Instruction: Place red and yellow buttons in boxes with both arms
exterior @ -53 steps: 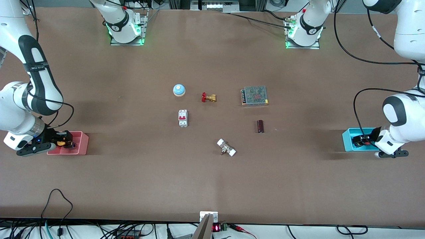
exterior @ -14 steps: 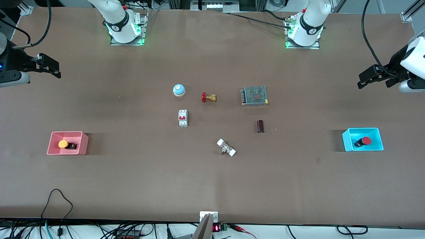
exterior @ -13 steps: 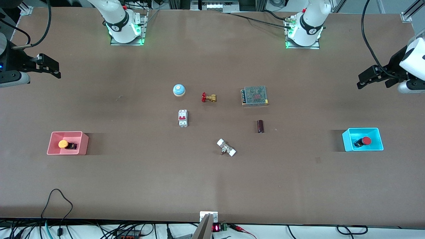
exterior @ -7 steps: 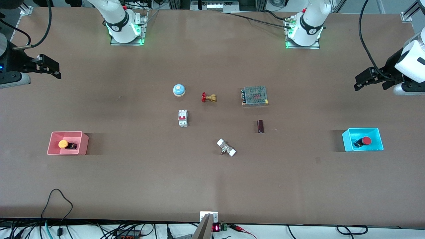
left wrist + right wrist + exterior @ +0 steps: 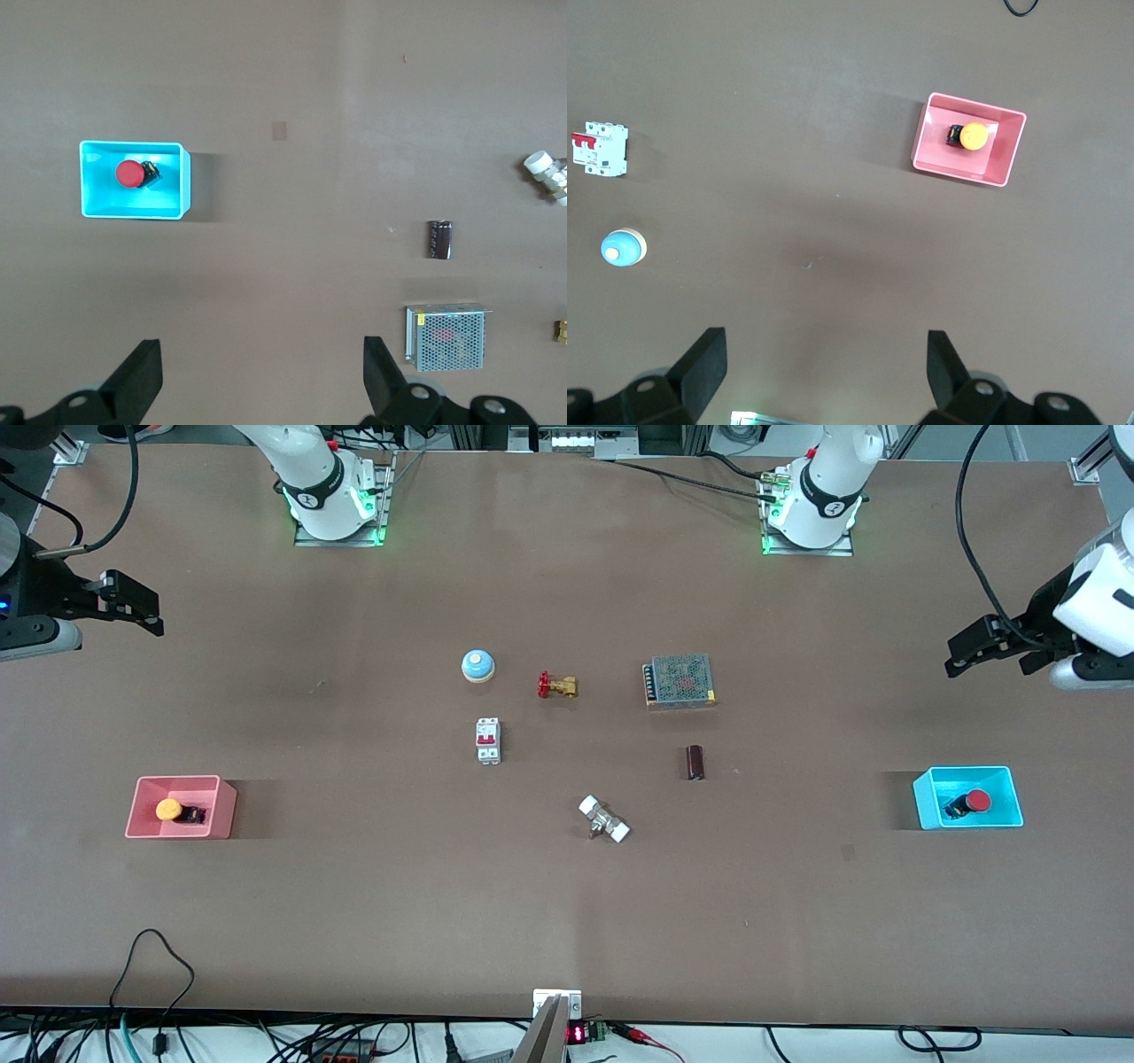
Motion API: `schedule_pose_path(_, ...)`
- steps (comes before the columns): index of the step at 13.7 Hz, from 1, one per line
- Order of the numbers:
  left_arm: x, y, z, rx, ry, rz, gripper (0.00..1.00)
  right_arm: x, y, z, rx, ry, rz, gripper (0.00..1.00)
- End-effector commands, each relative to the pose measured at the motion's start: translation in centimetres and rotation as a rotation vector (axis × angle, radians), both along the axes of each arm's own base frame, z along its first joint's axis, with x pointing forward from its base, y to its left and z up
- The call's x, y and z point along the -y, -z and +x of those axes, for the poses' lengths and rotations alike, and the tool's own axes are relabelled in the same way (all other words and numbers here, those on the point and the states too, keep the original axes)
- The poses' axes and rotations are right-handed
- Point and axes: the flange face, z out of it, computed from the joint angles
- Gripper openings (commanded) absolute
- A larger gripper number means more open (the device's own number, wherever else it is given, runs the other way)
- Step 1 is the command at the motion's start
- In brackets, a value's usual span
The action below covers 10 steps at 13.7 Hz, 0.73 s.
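Observation:
The yellow button [image 5: 169, 810] lies in the pink box [image 5: 221, 811] near the right arm's end of the table; both show in the right wrist view, the button [image 5: 973, 135] in the box [image 5: 925, 152]. The red button [image 5: 975, 801] lies in the cyan box [image 5: 925, 802] near the left arm's end; both show in the left wrist view, the button [image 5: 129, 173] in the box [image 5: 183, 181]. My right gripper [image 5: 142, 613] is open and empty, high over bare table. My left gripper [image 5: 966, 655] is open and empty, high over bare table.
In the table's middle lie a blue-and-white bell [image 5: 477, 665], a brass valve with red handle [image 5: 556, 685], a white circuit breaker [image 5: 488, 740], a metal power supply [image 5: 679, 680], a dark cylinder [image 5: 695, 763] and a white-ended fitting [image 5: 604, 819].
Both grippers let go of the buttons in the boxes and rose away. Over the last second the left gripper has drifted a little toward the front camera; the right has held still.

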Motion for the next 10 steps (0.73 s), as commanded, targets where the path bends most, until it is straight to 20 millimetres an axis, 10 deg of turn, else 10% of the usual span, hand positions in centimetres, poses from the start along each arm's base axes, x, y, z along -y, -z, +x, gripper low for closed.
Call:
schedule_pose_path(1, -0.1, 0.3, 0.7, -0.001, -0.002, -0.006, 1.00, -0.5, -0.2, 0.1, 0.012, 0.005, 0.012, 1.00)
schedule_pose_path(10, 0.0, -1.1, -0.2, 0.025, 0.013, -0.002, 1.00, -0.6, -0.2, 0.3, 0.023, 0.018, 0.065, 1.00)
